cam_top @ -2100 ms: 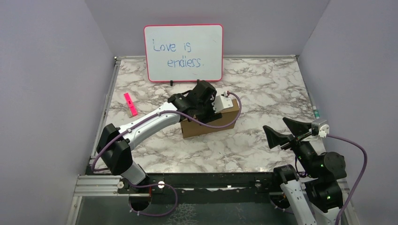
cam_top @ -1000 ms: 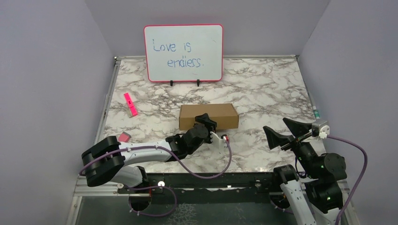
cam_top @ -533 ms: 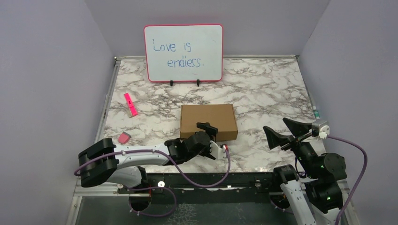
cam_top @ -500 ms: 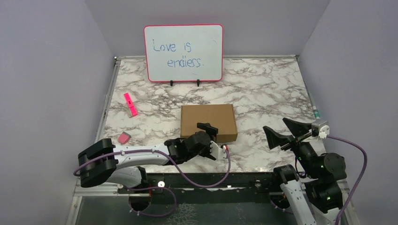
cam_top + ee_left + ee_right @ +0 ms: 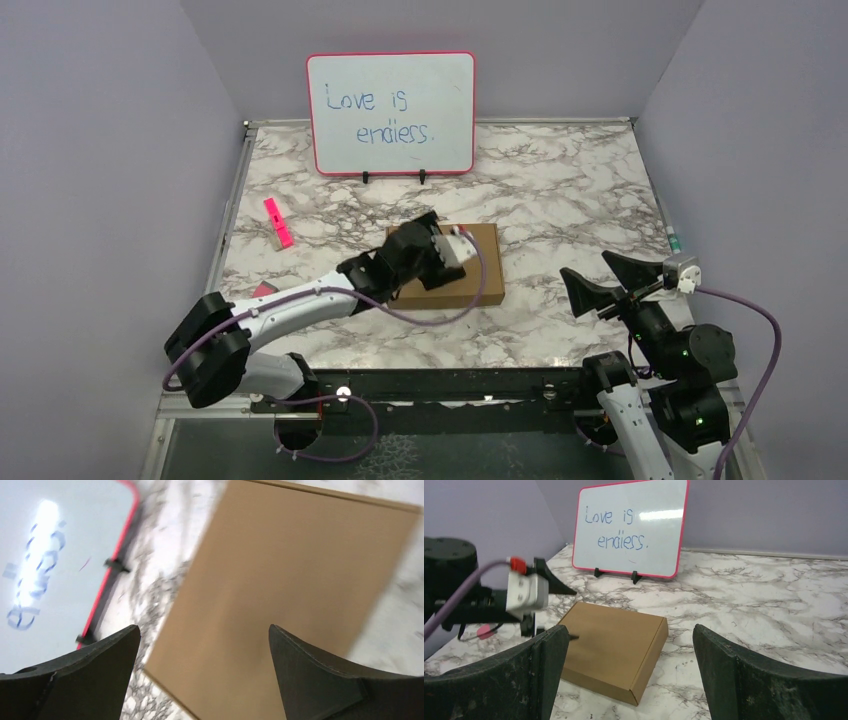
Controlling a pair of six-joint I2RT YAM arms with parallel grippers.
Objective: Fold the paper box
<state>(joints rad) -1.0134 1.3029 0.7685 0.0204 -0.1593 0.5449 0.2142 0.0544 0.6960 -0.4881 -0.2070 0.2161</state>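
A top view shows a white and grey marble-patterned desk (image 5: 560, 190) with two robot arms mounted at its near edge. A flat rectangular brown cardboard box (image 5: 480, 275) lies closed near the middle of the desk, lid up. A pink-framed whiteboard with blue handwriting (image 5: 391, 113) stands behind it. A bright pink marker (image 5: 279, 223) lies well off to the left.

Half a second ago the left arm had its tool at the near edge of the box. Now the left tool (image 5: 440, 252) has moved farther in, and it hangs over the left half of the box. Its fingers have gone from partly closed to spread wide, and they hold nothing. In the left wrist view the tool (image 5: 202, 630) frames the plain box lid (image 5: 280, 590). That picture is blurred by motion, and the fingers appear clear of the cardboard.

The box has not shifted in that time. The right tool (image 5: 585, 265) has also not moved: it sits raised at the right, fingers spread and empty, looking across at the box (image 5: 614, 650).

The box already looks fully folded and shut. The left tool is probably there for a last press on the lid or a check, rather than another fold.
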